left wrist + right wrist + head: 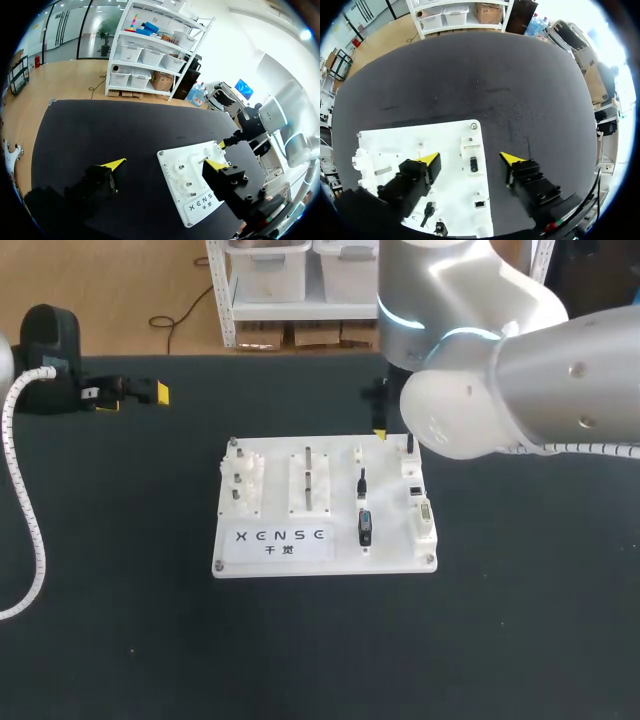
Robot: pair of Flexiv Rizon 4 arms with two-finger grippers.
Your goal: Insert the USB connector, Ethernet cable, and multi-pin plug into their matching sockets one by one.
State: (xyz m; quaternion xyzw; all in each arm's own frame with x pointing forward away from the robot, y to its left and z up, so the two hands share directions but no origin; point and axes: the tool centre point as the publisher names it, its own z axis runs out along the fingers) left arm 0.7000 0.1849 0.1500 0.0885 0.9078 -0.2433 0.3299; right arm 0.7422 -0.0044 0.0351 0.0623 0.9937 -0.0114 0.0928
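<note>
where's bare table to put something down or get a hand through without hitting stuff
Bare black table lies along the near edge of the white board, and between that board's left edge and the left hand. Crowded: the board's right side, where the open right hand hangs over the sockets and plugs.
</note>
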